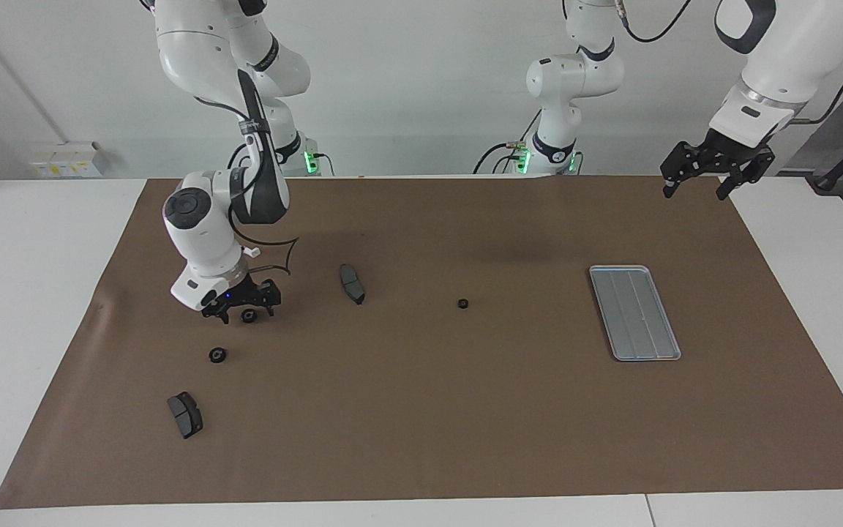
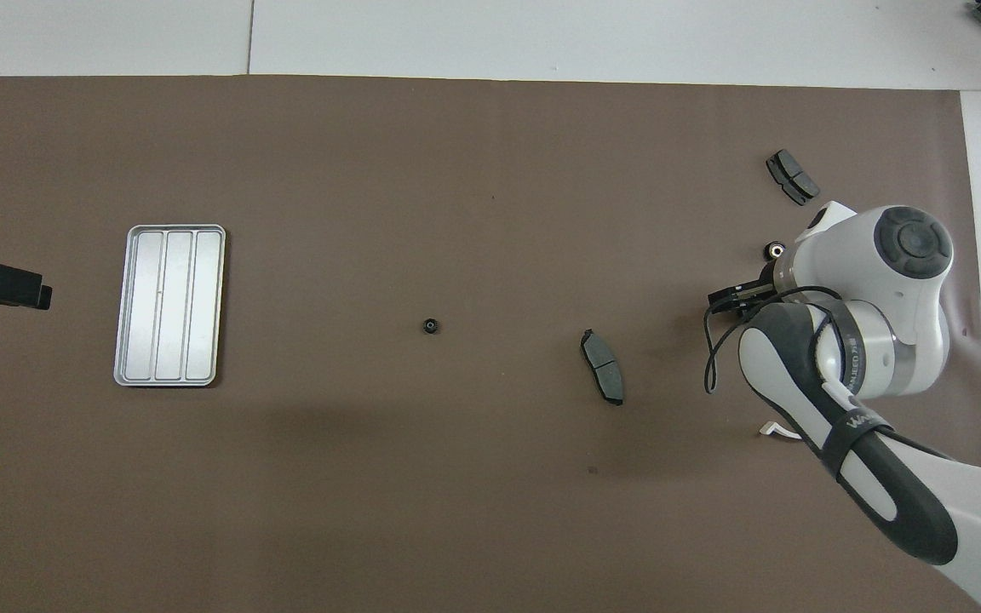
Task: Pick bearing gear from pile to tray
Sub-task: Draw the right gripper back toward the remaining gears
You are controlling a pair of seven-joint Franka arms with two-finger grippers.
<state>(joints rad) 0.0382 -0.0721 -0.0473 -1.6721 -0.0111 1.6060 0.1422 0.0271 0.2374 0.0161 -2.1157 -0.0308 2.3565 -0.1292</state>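
Facing view first: the brown mat (image 1: pixel 421 410) covers most of the table, and both arms work above it. The right gripper (image 1: pixel 239 311) is down low at the right arm's end of the mat, fingers spread wide and straddling a black ring (image 1: pixel 249 315) that sits between its fingertips, not yet clamped. The left gripper (image 1: pixel 697 179) hangs released and empty, well above the mat's corner at the left arm's end, waiting.

The tray (image 1: pixel 634 312) lies well apart from the right gripper, toward the left arm's end, far below the left gripper and off to its side, with nothing in it. One black wedge pad (image 1: pixel 352 283) rests near the right gripper, on the side toward the tray. Another wedge pad (image 1: pixel 185 414) lies farther from the robots than that gripper. A second ring (image 1: pixel 217 355) lies between the right gripper and that pad. A third, smaller ring (image 1: pixel 462 303) sits between the first pad and the tray. In the overhead view only a white tip of the bracket (image 2: pixel 776 431) shows beside the right arm.
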